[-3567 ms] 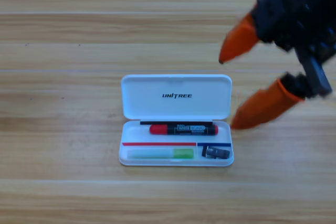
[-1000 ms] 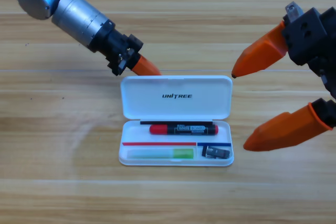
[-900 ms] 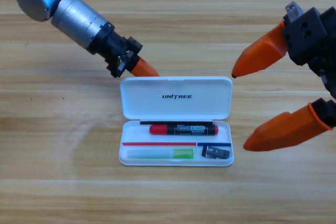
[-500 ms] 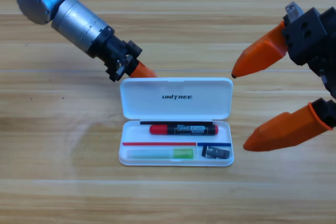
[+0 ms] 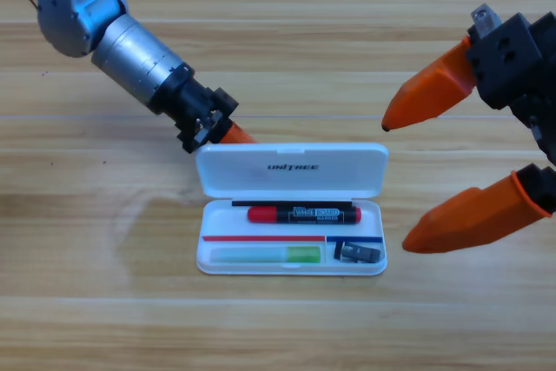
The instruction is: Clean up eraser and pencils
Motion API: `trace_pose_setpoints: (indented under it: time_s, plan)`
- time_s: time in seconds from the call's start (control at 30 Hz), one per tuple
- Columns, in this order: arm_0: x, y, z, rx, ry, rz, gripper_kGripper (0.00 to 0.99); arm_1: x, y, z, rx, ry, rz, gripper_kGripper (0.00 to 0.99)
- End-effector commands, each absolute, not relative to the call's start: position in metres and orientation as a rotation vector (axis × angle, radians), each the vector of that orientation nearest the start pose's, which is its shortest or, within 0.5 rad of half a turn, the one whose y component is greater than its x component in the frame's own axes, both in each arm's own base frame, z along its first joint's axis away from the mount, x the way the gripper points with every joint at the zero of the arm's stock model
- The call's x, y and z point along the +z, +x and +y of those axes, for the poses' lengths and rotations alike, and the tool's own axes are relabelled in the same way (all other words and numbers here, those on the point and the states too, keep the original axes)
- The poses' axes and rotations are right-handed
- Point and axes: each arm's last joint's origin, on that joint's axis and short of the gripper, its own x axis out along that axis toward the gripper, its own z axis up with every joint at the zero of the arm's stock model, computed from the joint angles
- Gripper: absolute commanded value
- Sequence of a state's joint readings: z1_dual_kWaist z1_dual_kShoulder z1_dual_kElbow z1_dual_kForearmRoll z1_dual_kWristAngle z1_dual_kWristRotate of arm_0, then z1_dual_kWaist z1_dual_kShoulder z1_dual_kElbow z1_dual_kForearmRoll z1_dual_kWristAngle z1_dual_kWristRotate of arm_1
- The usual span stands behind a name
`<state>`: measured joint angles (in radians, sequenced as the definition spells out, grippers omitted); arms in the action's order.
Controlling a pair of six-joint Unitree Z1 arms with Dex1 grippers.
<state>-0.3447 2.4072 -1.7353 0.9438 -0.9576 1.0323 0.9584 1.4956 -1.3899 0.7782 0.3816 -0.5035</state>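
The white case [image 5: 205, 260] lies open in the middle of the table. In its upper slot is the red marker with a black barrel [image 5: 304, 214]. The light-green stick [image 5: 267, 255] lies in the lower left slot, and the dark eraser [image 5: 358, 253] in the lower right one. The lid [image 5: 291, 169] is tilted up from the table. My left gripper [image 5: 233, 135] touches the lid's far left edge from behind, with only an orange tip showing. My right gripper [image 5: 397, 184] hangs open just right of the case and holds nothing.
The grey left arm [image 5: 130, 49] slants in from the upper left corner. The right gripper's black body [image 5: 517, 58] fills the right edge. Bare wooden table surrounds the case on all sides.
The left gripper has come down and in against the lid's back edge, and the lid has tipped up, so it looks shorter. The right gripper has held still.
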Motion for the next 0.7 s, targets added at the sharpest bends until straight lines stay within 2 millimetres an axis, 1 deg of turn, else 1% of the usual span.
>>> trace_pose_setpoints:
  time_s: [0.03, 0.23, 0.53, 0.7]
  plan:
    - [0.128, 0.402, -0.215, -1.714, 0.152, 0.986, 0.0, 0.395, 0.137, 0.228, 1.474, -0.648, 0.584, 0.957]
    - [0.131, 0.391, -0.218, -1.735, 0.159, 0.994, 0.0, 0.394, 0.137, 0.228, 1.476, -0.648, 0.585, 0.957]
    - [0.132, 0.378, -0.213, -1.755, 0.164, 0.998, 0.0, 0.392, 0.138, 0.23, 1.478, -0.649, 0.595, 0.957]
    - [0.128, 0.374, -0.211, -1.762, 0.16, 1.009, 0.0, 0.391, 0.139, 0.231, 1.476, -0.651, 0.598, 0.957]
